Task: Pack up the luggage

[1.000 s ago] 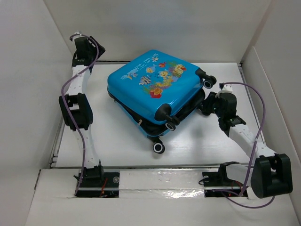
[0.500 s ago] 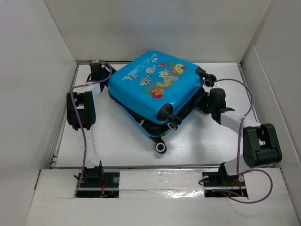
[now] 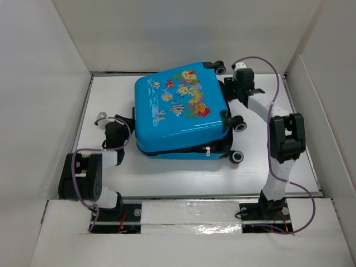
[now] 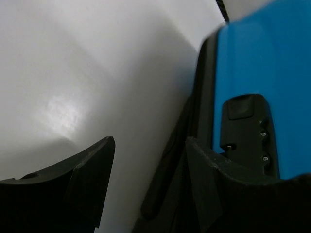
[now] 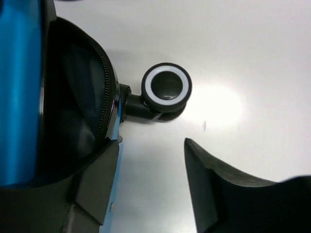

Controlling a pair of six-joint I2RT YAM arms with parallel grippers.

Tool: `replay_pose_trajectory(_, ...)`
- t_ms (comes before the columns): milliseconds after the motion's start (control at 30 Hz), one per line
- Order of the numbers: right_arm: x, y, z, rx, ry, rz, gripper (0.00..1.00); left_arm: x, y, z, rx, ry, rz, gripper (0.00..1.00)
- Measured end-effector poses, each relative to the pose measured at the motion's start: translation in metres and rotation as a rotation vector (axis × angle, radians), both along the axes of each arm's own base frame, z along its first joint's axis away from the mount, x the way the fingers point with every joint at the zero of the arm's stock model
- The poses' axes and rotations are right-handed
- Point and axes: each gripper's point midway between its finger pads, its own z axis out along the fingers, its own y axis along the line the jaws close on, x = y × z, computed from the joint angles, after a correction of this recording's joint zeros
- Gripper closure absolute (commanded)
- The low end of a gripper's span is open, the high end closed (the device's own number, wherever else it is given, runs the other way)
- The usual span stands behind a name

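The luggage is a bright-blue suitcase with a fish print. It lies flat in the middle of the white table, lid down but ajar, with a dark gap between the halves. My left gripper is open at its left side, by the black handle and zipper seam. My right gripper is open at the far right corner, one finger against the blue shell, near a wheel. Both grippers hold nothing.
White walls enclose the table on the left, back and right. Two more wheels stick out on the suitcase's right side. Purple cables loop off both arms.
The suitcase has turned, now lying squarer to the table. My left gripper swept from the back left to its near left side. My right gripper moved to the far right corner.
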Motion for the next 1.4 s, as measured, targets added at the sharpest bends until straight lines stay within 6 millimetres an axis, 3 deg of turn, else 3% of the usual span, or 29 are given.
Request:
replay_pose_trajectory(100, 0.047, 0.019, 0.025, -0.027, -0.041, 0.093, 0.22, -0.042, -0.021, 0.004, 0.094, -0.004, -0.037, 0.42)
replay_pose_trajectory(200, 0.098, 0.062, 0.066, 0.008, -0.167, 0.239, 0.15, -0.079, -0.056, 0.002, 0.187, 0.009, -0.136, 0.42)
replay_pose_trajectory(300, 0.123, 0.096, 0.098, 0.041, -0.262, 0.327, 0.08, -0.127, -0.087, -0.008, 0.202, 0.023, -0.283, 0.42)
replay_pose_trajectory(367, 0.115, 0.13, 0.112, 0.117, -0.281, 0.408, 0.07, -0.151, -0.098, -0.006, 0.185, -0.002, -0.358, 0.42)
replay_pose_trajectory(467, 0.076, 0.206, 0.133, 0.241, -0.282, 0.588, 0.05, -0.172, -0.104, 0.001, 0.155, -0.044, -0.412, 0.39)
replay_pose_trajectory(533, 0.044, 0.246, 0.136, 0.27, -0.256, 0.686, 0.05, -0.177, -0.101, 0.008, 0.156, -0.07, -0.405, 0.33)
replay_pose_trajectory(600, 0.016, 0.27, 0.144, 0.307, -0.249, 0.751, 0.04, -0.179, -0.094, 0.009, 0.178, -0.068, -0.392, 0.27)
replay_pose_trajectory(667, -0.012, 0.277, 0.15, 0.332, -0.22, 0.793, 0.04, -0.176, -0.089, 0.019, 0.212, -0.066, -0.371, 0.25)
replay_pose_trajectory(767, -0.042, 0.265, 0.177, 0.348, -0.237, 0.81, 0.04, -0.166, -0.088, 0.039, 0.27, -0.062, -0.354, 0.22)
replay_pose_trajectory(833, -0.055, 0.246, 0.209, 0.349, -0.307, 0.799, 0.08, -0.159, -0.089, 0.044, 0.31, -0.04, -0.355, 0.21)
replay_pose_trajectory(900, -0.073, 0.219, 0.239, 0.337, -0.386, 0.778, 0.33, -0.153, -0.091, 0.044, 0.335, -0.025, -0.354, 0.21)
replay_pose_trajectory(933, -0.082, 0.205, 0.253, 0.329, -0.433, 0.761, 0.69, -0.15, -0.092, 0.046, 0.34, -0.027, -0.352, 0.2)
replay_pose_trajectory(967, -0.098, 0.189, 0.266, 0.325, -0.474, 0.744, 0.84, -0.146, -0.094, 0.048, 0.345, -0.032, -0.351, 0.2)
replay_pose_trajectory(1033, -0.127, 0.162, 0.284, 0.315, -0.559, 0.709, 1.0, -0.14, -0.096, 0.053, 0.352, -0.045, -0.349, 0.2)
replay_pose_trajectory(1067, -0.143, 0.15, 0.288, 0.316, -0.597, 0.69, 1.0, -0.137, -0.098, 0.055, 0.353, -0.053, -0.347, 0.2)
replay_pose_trajectory(1167, -0.197, 0.128, 0.266, 0.325, -0.645, 0.659, 1.0, -0.124, -0.104, 0.066, 0.346, -0.082, -0.336, 0.2)
replay_pose_trajectory(1267, -0.239, 0.119, 0.207, 0.332, -0.594, 0.636, 1.0, -0.108, -0.115, 0.098, 0.292, -0.179, -0.317, 0.21)
replay_pose_trajectory(1367, -0.267, 0.113, 0.14, 0.325, -0.5, 0.607, 1.0, -0.099, -0.126, 0.136, 0.221, -0.305, -0.309, 0.3)
replay_pose_trajectory(1400, -0.274, 0.111, 0.119, 0.32, -0.465, 0.594, 1.0, -0.099, -0.127, 0.143, 0.207, -0.329, -0.309, 0.39)
